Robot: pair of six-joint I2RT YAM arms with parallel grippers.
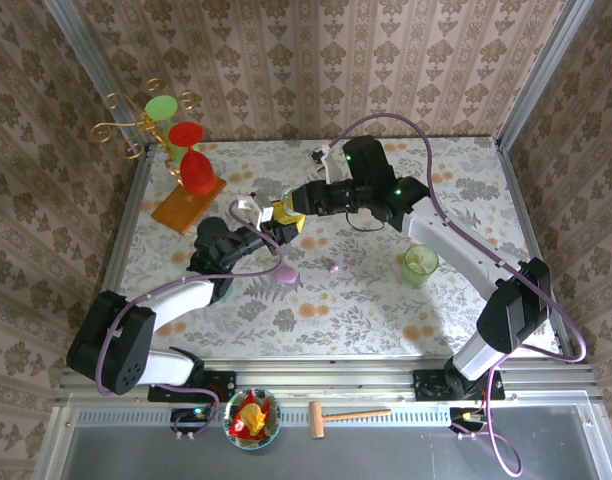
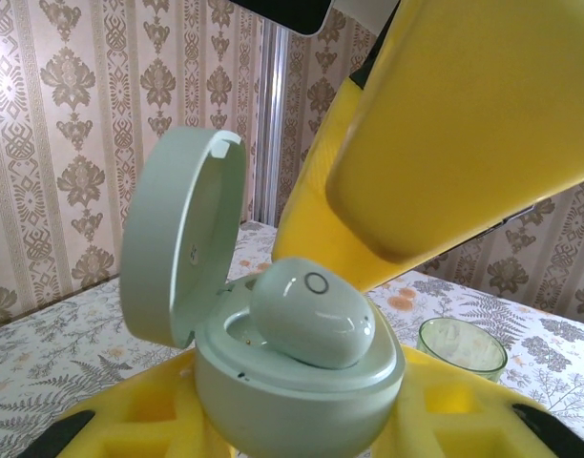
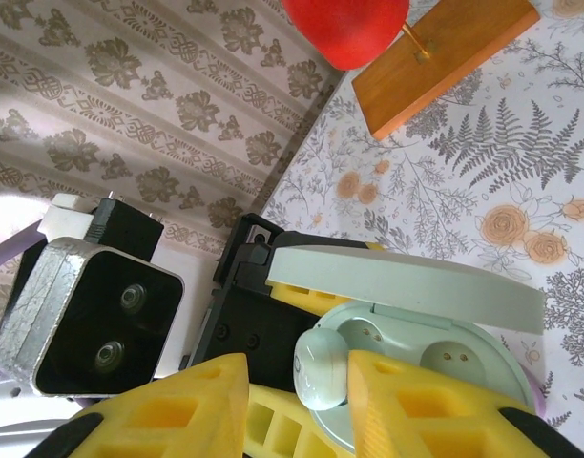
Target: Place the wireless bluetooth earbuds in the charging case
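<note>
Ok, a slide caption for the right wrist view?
Right gripper open around a mint earbud resting on the open charging case.

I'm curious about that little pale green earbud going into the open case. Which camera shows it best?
The left wrist view: the earbud sits large and sharp above the charging case. The right wrist view shows it smaller, between parted yellow fingers. From the top external view it's too tiny to tell.

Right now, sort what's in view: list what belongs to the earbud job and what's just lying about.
Job: open charging case, held in left fingers; pale earbud, resting on it between open right fingers; loose lilac bud.
Lying about: lilac oval case; green cup; glasses stand; hammer; bowl.
</note>
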